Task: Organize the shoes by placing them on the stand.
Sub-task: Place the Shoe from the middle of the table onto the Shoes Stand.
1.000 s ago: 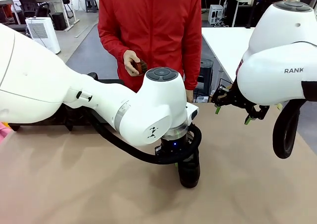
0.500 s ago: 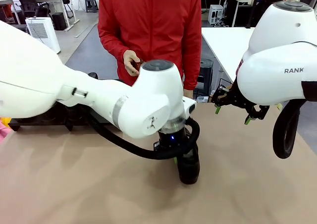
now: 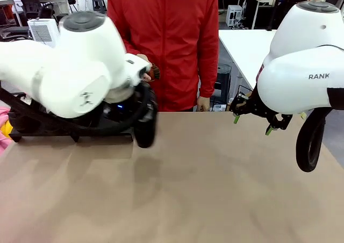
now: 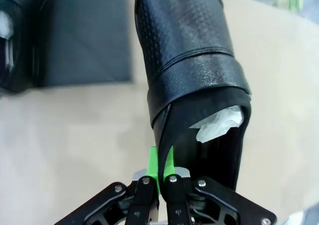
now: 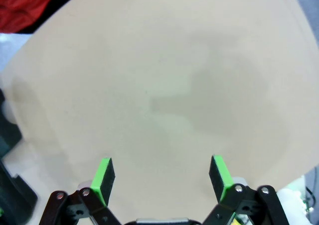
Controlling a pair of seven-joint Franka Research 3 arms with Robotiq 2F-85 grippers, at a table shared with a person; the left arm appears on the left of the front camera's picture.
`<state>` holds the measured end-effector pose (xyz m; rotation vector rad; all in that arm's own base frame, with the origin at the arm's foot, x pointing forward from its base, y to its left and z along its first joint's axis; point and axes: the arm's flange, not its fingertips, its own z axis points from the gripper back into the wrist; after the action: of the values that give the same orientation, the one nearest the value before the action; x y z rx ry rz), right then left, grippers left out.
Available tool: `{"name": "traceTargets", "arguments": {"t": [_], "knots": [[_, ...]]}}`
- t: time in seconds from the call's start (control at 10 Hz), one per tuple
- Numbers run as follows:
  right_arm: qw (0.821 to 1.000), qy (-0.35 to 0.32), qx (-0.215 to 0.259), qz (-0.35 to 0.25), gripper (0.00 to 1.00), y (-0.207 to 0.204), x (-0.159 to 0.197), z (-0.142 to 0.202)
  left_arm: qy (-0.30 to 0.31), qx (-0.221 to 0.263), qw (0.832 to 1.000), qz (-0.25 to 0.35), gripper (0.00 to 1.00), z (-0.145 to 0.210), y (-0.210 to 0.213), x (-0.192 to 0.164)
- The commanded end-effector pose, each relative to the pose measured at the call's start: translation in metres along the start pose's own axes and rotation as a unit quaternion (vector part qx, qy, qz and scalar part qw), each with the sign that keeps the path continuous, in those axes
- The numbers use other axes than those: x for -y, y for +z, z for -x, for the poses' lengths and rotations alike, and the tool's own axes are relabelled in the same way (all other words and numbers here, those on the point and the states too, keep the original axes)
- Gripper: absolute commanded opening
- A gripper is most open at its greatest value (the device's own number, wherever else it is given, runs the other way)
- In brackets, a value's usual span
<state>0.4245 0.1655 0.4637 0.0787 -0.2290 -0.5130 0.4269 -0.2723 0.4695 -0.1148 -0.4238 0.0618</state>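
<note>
Left wrist view: the left gripper [image 4: 160, 163] pinches the collar of a black dress shoe [image 4: 192, 70], held beside the stand [image 4: 84, 36]. Right gripper [image 5: 162, 177] hangs over bare table [image 5: 164, 85], jaws spread wide, holding nothing.

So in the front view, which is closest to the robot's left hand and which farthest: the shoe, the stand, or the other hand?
1. The shoe: pinched in the left hand itself, at its collar.
2. The stand: just beside it, toward picture left at the table's far edge.
3. The right hand: far across the table on the right side, open and holding nothing.
</note>
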Motion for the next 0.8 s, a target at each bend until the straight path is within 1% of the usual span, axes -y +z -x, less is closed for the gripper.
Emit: {"name": "traceTargets", "arguments": {"t": [0.0, 0.2, 0.3, 0.4, 0.7], "knots": [[1.000, 0.005, -0.007, -0.008, 1.00, 0.001, 0.000, -0.003, -0.001, 0.056, 0.998, -0.042, 0.00, -0.016, -0.014, -0.022], [1.000, 0.005, -0.007, -0.008, 1.00, 0.001, 0.000, -0.003, 0.001, 0.074, 0.995, -0.059, 0.00, -0.041, -0.029, -0.045], [1.000, 0.005, -0.007, -0.008, 1.00, 0.001, 0.000, -0.003, 0.002, 0.089, 0.993, -0.079, 0.00, -0.052, -0.038, -0.055], [1.000, 0.005, -0.007, -0.008, 1.00, 0.001, 0.000, -0.003, 0.006, 0.091, 0.992, -0.084, 0.00, -0.059, -0.043, -0.061], [1.000, 0.005, -0.007, -0.008, 1.00, 0.001, 0.000, -0.003, 0.018, 0.105, 0.992, -0.071, 0.00, -0.071, -0.049, -0.075]]}}
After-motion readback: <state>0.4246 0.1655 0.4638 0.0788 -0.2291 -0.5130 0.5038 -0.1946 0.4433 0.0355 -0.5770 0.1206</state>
